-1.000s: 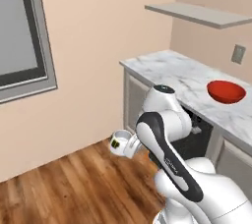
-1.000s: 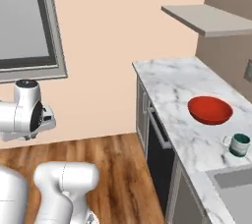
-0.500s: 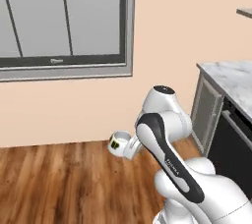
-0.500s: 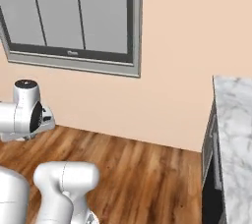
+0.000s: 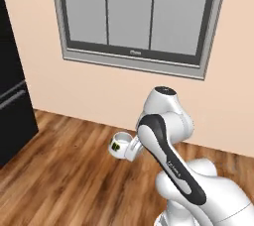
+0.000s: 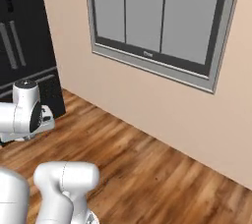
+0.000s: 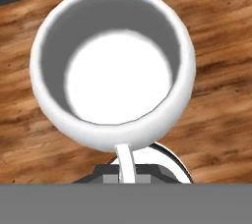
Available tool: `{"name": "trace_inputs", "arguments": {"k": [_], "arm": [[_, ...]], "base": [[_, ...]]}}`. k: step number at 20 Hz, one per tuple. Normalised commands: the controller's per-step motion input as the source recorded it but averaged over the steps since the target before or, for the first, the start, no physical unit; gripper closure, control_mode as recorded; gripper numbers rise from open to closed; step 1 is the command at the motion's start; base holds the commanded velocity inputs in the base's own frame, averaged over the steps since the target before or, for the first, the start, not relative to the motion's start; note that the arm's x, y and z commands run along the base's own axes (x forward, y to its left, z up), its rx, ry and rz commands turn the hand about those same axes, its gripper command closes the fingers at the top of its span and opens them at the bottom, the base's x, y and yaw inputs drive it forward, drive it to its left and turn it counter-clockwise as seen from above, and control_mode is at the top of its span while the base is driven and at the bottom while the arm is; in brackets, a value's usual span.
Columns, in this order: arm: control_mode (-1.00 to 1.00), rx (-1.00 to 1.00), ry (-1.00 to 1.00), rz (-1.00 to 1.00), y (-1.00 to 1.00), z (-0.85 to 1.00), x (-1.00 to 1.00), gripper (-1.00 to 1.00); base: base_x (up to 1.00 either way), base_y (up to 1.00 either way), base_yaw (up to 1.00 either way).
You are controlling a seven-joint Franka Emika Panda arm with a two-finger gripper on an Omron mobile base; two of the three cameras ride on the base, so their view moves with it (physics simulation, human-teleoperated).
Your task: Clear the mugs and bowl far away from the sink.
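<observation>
Counter gone from view; end effector (image 5: 130, 149) clenched on empty white mug (image 5: 119, 145).

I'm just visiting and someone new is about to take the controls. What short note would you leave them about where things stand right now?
Tool: shut on the white mug, gripping its handle.
Mug: upright, looks empty in the hand view, carried above the wood floor in front of a window; a black fridge stands to the left.
Done: one mug picked up and carried off.
Left: set this mug down; the green mug, bowl and sink can't be checked from these pictures.
</observation>
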Motion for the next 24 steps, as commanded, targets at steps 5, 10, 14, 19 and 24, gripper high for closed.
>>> {"name": "trace_inputs", "arguments": {"k": [5,10,14,19,24], "arm": [[1.0,0.0,0.0,0.0,0.0,0.0,0.0,1.0],[1.0,0.0,0.0,0.0,0.0,0.0,0.0,1.0],[1.0,0.0,0.0,0.0,0.0,0.0,0.0,1.0],[1.0,0.0,0.0,0.0,0.0,0.0,0.0,1.0],[1.0,0.0,0.0,0.0,0.0,0.0,0.0,1.0]], "base": [[0.0,0.16,0.65],[0.09,0.21,0.63],[0.2,0.19,0.57],[0.5,0.25,0.56],[0.64,0.27,0.51]]}}
